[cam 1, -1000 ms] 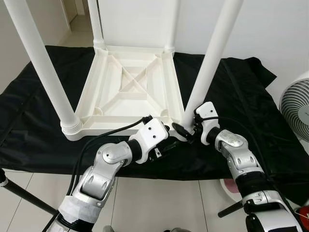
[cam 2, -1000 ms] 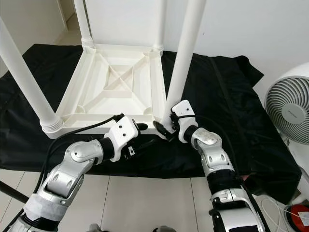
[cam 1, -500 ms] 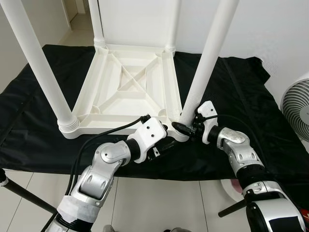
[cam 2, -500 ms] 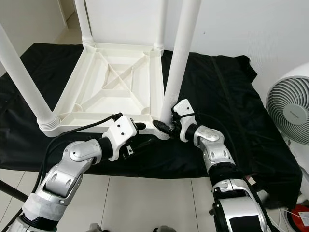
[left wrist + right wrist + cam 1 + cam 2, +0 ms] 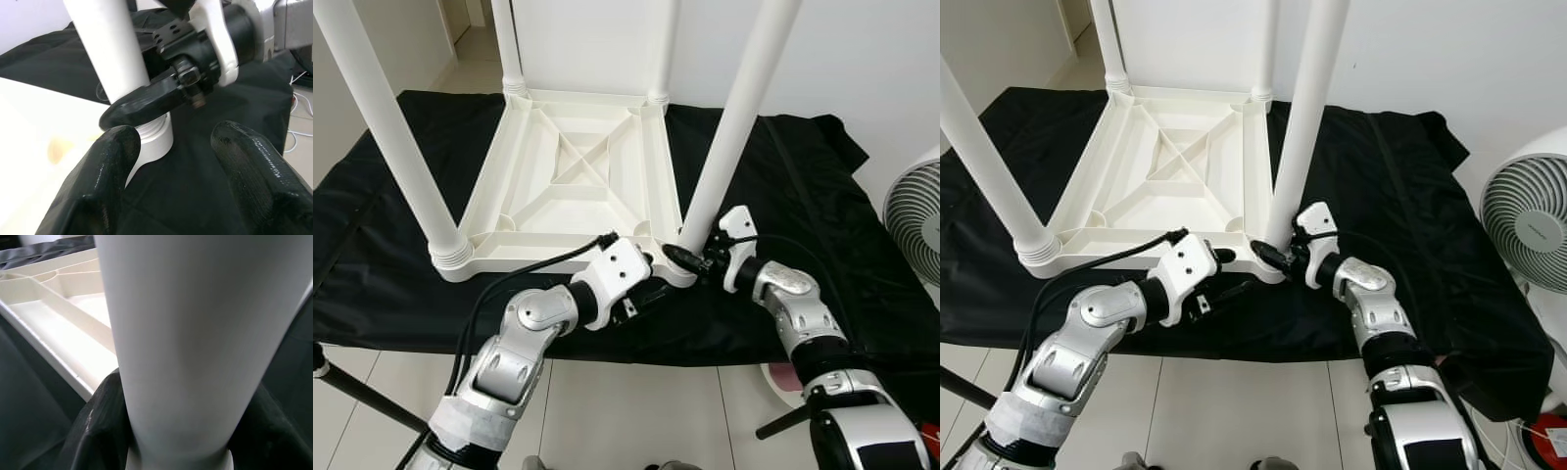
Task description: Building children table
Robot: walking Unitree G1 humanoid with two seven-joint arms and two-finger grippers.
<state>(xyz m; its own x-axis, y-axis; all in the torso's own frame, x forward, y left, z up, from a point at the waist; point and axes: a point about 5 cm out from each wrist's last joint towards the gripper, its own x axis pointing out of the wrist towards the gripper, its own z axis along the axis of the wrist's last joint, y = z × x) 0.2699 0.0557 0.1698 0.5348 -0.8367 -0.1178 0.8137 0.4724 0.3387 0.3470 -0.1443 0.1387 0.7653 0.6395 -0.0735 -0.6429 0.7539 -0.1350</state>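
right gripper [image 5: 690, 257] is clamped on the table leg [image 5: 734, 122] at its base.
left gripper [image 5: 171, 161], spread, is held at 7 o'clock; seating the leg in the tabletop [image 5: 573, 171] socket is judged next.

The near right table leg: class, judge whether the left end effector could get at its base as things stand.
Probably yes. The left end effector is open, right beside the base of the table leg. The right end effector already clamps that base, so only the side facing the left one looks free.
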